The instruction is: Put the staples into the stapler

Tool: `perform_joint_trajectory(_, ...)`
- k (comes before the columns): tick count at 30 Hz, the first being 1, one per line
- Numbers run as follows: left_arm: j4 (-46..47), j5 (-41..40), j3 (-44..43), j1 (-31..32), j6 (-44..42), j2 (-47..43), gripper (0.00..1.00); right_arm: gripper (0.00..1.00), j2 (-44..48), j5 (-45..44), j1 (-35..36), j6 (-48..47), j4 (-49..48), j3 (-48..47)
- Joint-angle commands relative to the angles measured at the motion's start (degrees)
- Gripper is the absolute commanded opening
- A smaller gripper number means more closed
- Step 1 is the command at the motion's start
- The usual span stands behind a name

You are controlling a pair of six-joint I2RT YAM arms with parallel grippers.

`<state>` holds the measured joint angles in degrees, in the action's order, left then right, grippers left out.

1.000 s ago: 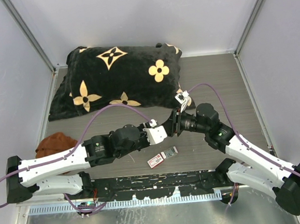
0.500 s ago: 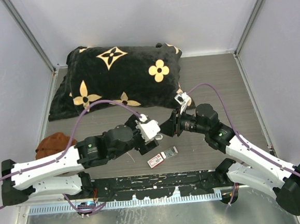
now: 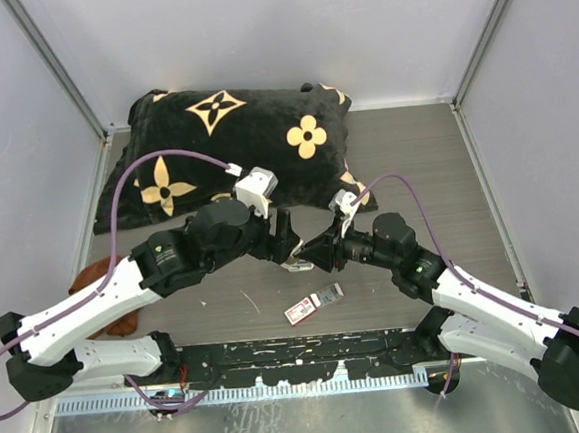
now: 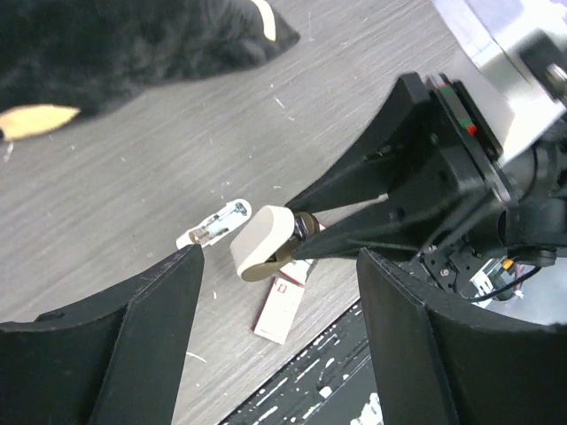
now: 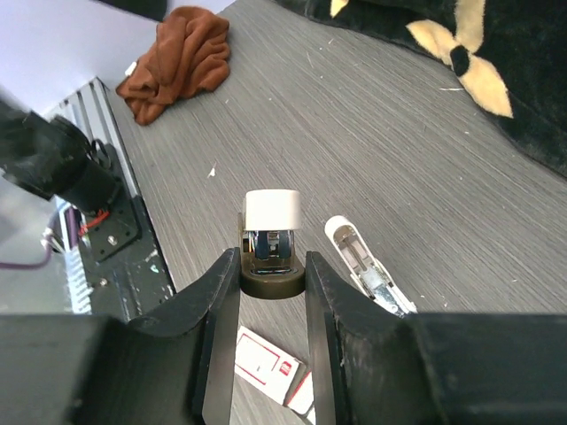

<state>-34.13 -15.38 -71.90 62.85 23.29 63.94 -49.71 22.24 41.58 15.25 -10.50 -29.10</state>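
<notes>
Staples (image 5: 365,268) lie in their tray on the table (image 5: 425,159), just beside the right pincer (image 5: 270,259), their box (image 5: 266,361) nearby. That pincer clenches the stapler (image 5: 273,232); the left pincer (image 4: 279,258) gapes released, facing it. Loading seems wholly ahead.

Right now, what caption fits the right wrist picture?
Right gripper holds the stapler beside the red-and-white box.
</notes>
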Motion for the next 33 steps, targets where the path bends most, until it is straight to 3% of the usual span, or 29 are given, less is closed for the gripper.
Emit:
perform_joint_trajectory(1,-0.4,4.0,0.2,-2.5,9.0,1.9,0.72,0.01,2.8,-3.5,3.5,-6.7,-10.1,2.2)
perform_joint_trajectory(11,-1.7,6.2,-0.4,-4.5,10.7,8.0,0.73,0.01,4.7,-7.4,7.5,-9.6,-9.0,3.5)
perform_joint_trajectory(27,-1.5,7.5,0.5,-5.0,12.0,12.4,0.55,0.01,4.7,-9.1,8.2,-9.5,-9.2,4.2)
perform_joint_trajectory(33,-2.1,7.4,0.6,-5.0,11.8,12.1,0.55,0.01,4.1,-9.9,8.3,-9.2,-9.6,4.6)
